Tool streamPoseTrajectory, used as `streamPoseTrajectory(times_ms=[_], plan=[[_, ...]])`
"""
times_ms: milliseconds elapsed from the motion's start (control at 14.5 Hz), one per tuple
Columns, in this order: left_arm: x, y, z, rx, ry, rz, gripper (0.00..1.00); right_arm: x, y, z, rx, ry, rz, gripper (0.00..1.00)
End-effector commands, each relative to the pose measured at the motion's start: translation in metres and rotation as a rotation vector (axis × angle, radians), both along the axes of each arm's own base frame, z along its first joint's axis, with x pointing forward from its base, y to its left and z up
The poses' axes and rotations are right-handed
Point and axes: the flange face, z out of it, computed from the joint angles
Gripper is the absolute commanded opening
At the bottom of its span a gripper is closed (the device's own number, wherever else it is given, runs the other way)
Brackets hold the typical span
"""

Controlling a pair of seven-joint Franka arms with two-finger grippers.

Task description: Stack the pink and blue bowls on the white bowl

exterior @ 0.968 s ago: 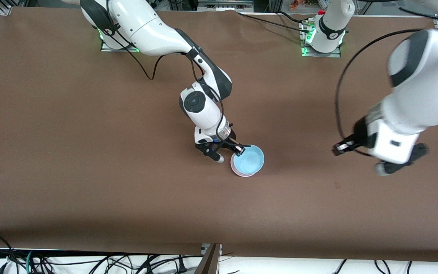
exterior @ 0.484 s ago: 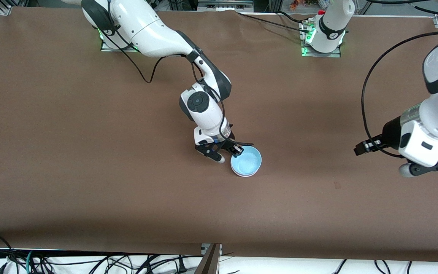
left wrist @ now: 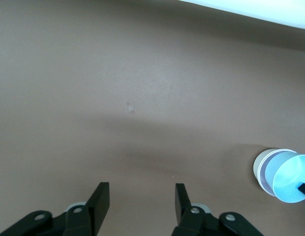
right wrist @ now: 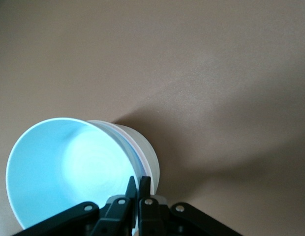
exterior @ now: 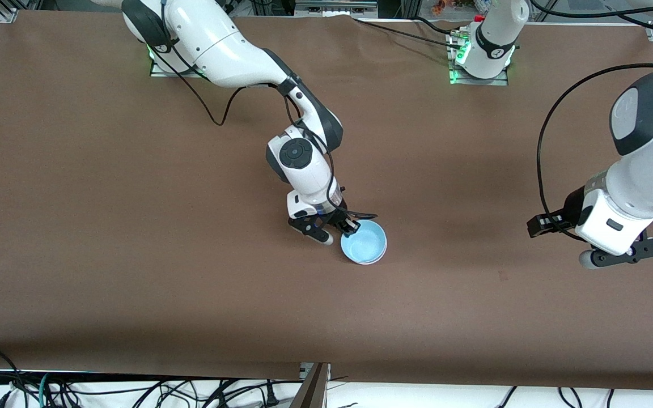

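The light blue bowl sits nested on the stack near the middle of the table. In the right wrist view the blue bowl lies inside a thin pale pink bowl rim, and both sit in the white bowl. My right gripper is shut on the blue bowl's rim, with one finger inside and one outside. My left gripper is open and empty over bare table toward the left arm's end. The left wrist view shows the stack far off.
The brown table is bare around the stack. The arm bases stand along the table's edge farthest from the front camera. Cables hang below the table's nearest edge.
The blue bowl has sunk lower into the stack, so the pink rim under it no longer shows in the front view. My left arm has swung away toward its end of the table.
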Motion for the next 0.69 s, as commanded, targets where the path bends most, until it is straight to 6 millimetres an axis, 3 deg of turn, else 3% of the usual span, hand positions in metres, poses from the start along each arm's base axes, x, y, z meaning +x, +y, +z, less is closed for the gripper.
streamPoseTrajectory(times_ms=[0,69,138,207,346,415,622], plan=[[-0.016,0.009,0.010,0.040,-0.014,-0.104,0.64,0.002,0.005,0.000,-0.008,-0.011,0.008,0.00],[-0.016,0.021,0.010,0.040,-0.014,-0.113,0.64,0.002,0.005,0.000,-0.007,-0.012,0.008,0.00],[-0.015,0.025,0.011,0.040,-0.018,-0.119,0.65,0.003,0.004,0.001,-0.006,-0.013,0.006,0.15],[-0.015,0.026,0.010,0.040,-0.016,-0.131,0.65,0.004,0.004,0.003,-0.006,-0.015,0.005,0.37],[-0.021,0.040,0.011,0.046,-0.011,-0.150,0.68,0.007,0.005,0.012,0.005,-0.027,0.004,0.60],[-0.028,0.046,0.014,0.051,-0.025,-0.169,0.68,0.010,0.006,0.020,0.014,-0.033,0.001,0.66],[-0.052,0.048,0.000,0.071,-0.079,-0.178,0.73,0.017,0.000,0.040,-0.011,-0.010,0.003,1.00]])
